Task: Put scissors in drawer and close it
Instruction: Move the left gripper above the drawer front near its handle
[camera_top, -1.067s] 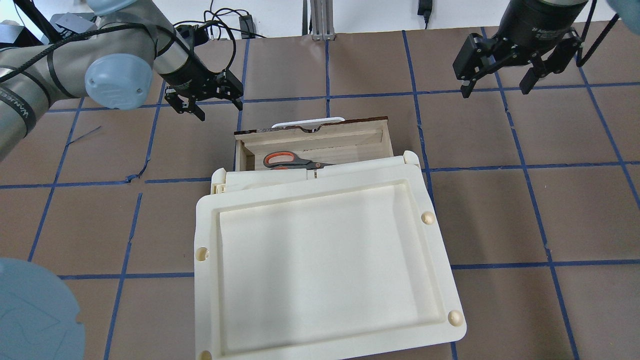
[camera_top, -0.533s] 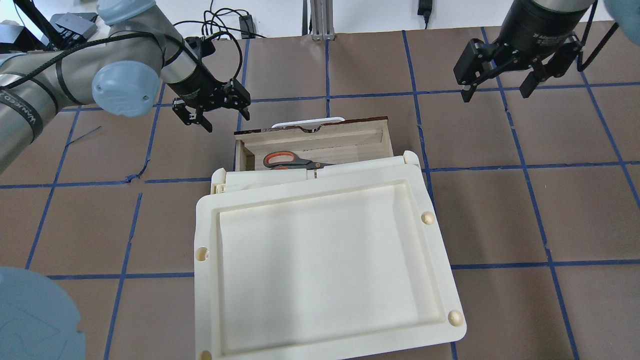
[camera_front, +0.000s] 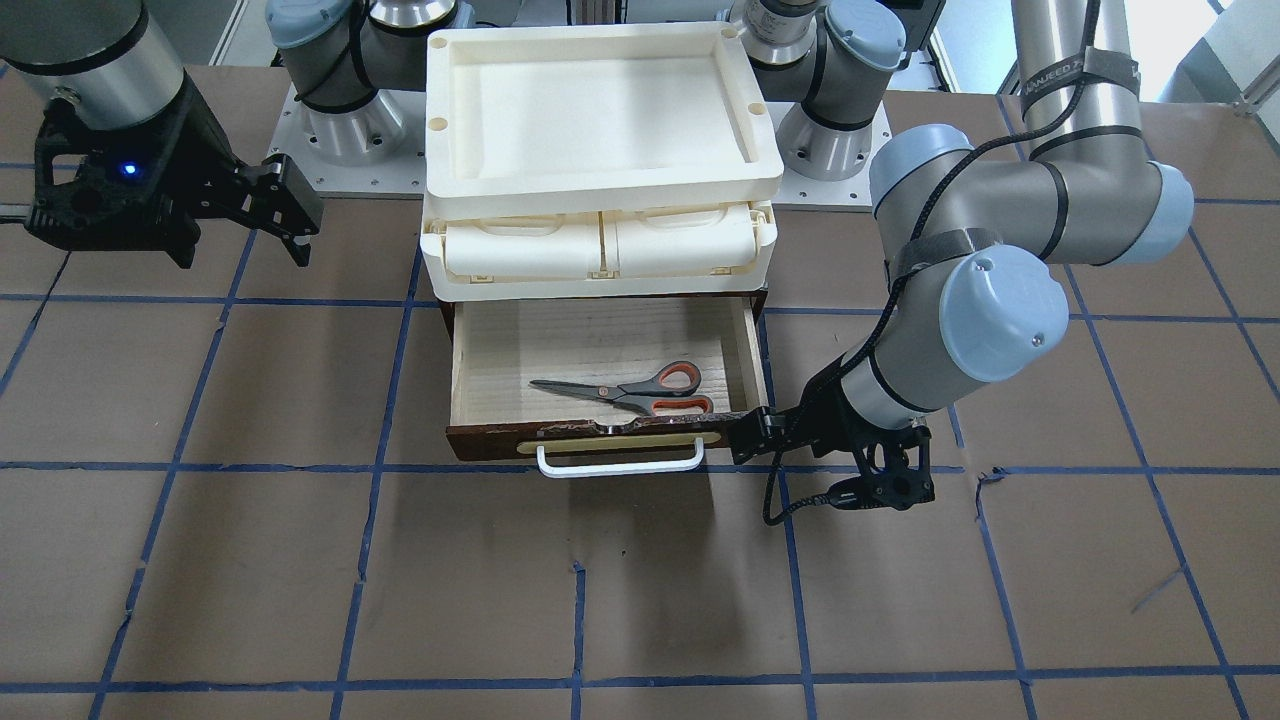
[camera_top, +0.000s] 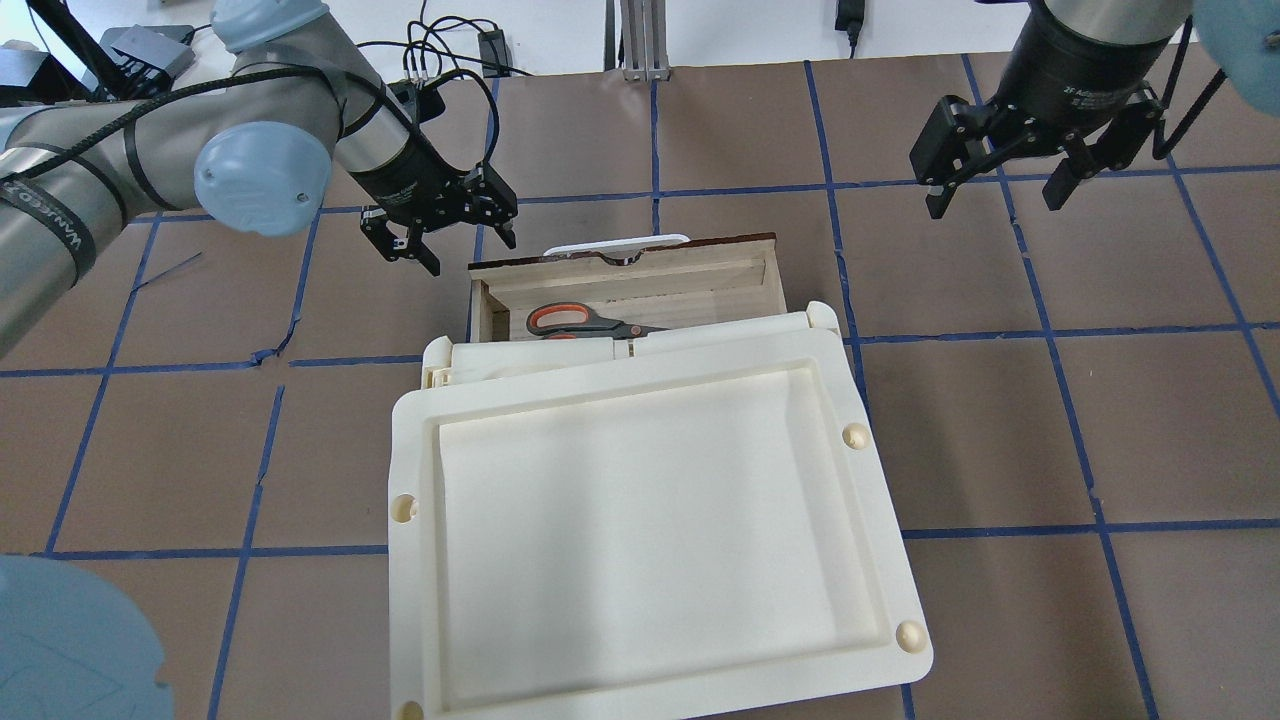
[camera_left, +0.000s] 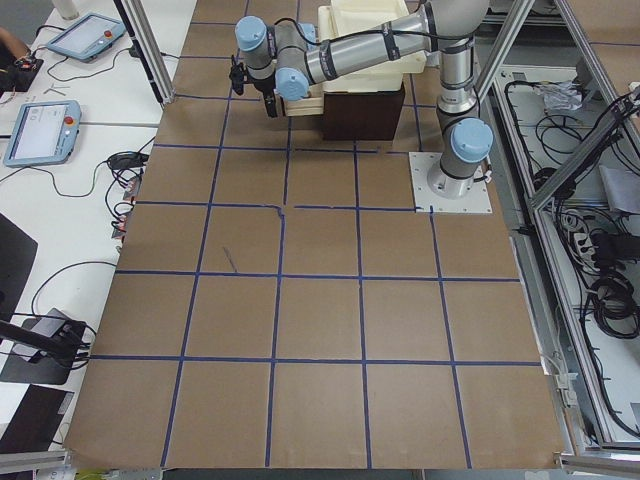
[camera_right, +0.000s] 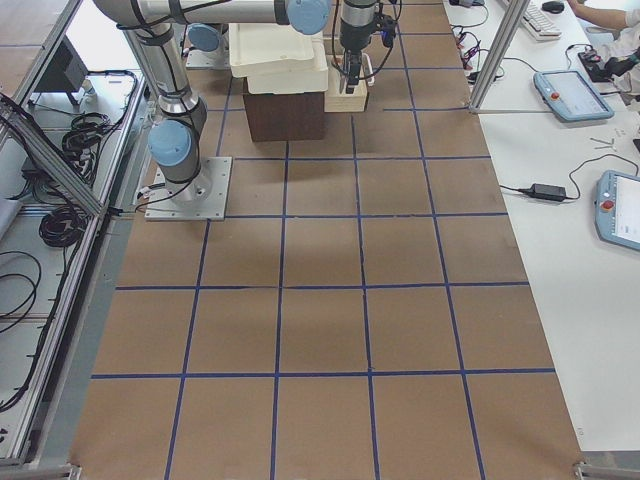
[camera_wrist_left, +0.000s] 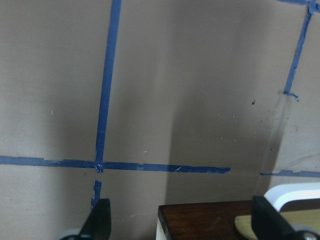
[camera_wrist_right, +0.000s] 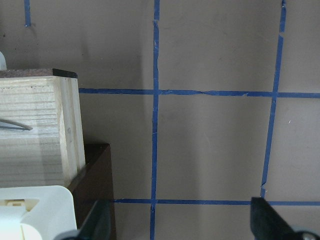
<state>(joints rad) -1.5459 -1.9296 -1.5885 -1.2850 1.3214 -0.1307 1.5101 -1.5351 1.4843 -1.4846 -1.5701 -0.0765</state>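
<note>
Plainly, the scissors already lie flat in the open drawer, close behind its dark front. Their long axis runs along the drawer's width, parallel to that front. The loops are toward the robot's left and the blades point to its right.

So what remains, as I judge it, is the closing. The drawer sticks out of the cream cabinet on the side away from the robot, long axis across, so it must be pushed toward the robot's base.

The left pincer is much the nearer. It hangs low with its fingers spread and nothing between them, just outside the front's left corner. In the left wrist view that corner sits between the two fingers, with the end of the white handle off to one side. The front face lies from it toward the robot's right.

The right pincer is likewise spread and empty, above the tabletop, well apart from the drawer's right end.
</note>
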